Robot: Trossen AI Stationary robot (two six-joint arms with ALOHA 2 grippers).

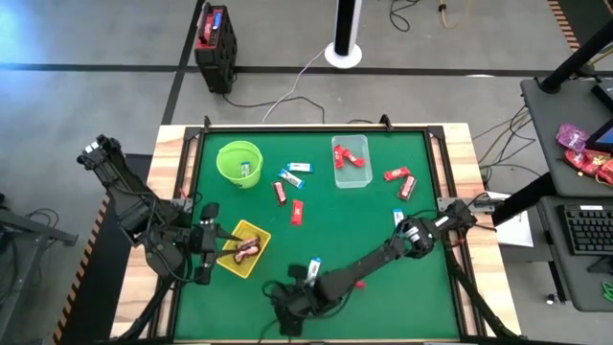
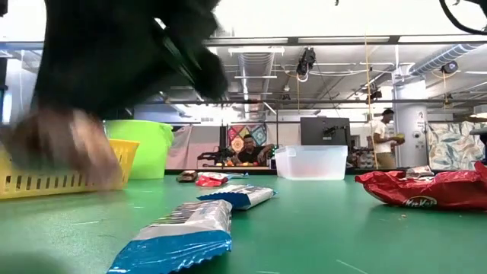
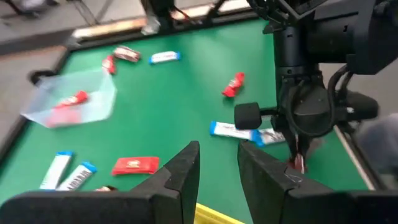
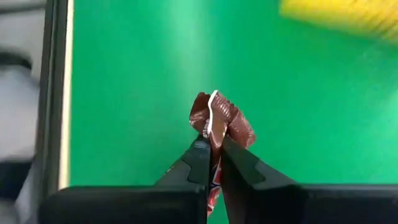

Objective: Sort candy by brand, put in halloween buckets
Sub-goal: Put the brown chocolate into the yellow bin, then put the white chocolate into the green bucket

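Note:
My right gripper [image 4: 214, 163] is shut on a brown candy [image 4: 217, 118] near the table's near edge, where its arm ends [image 1: 284, 305]. My left gripper [image 3: 217, 171] is open and empty, and hovers beside the yellow basket [image 1: 257, 261], which holds brown candies [image 1: 244, 249]. The lime-green bucket [image 1: 230, 158] has a blue-and-white bar inside. Red bars lie in the clear tub [image 1: 351, 177]. Loose red bars [image 1: 297, 211] and blue-and-white bars [image 1: 297, 169] lie flat on the green mat. My right gripper pinches the brown candy's crumpled wrapper [image 4: 214, 134] between its two fingers. One end of the wrapper sticks out past the fingertips. The candy is lifted clear above the green mat.
A blue-and-white bar [image 1: 313, 268] lies next to the right arm's forearm, and two more [image 2: 179, 236] lie close to the low camera. Red bars [image 1: 402, 180] sit near the tub's right side. A raised black rim [image 1: 306, 127] borders the mat.

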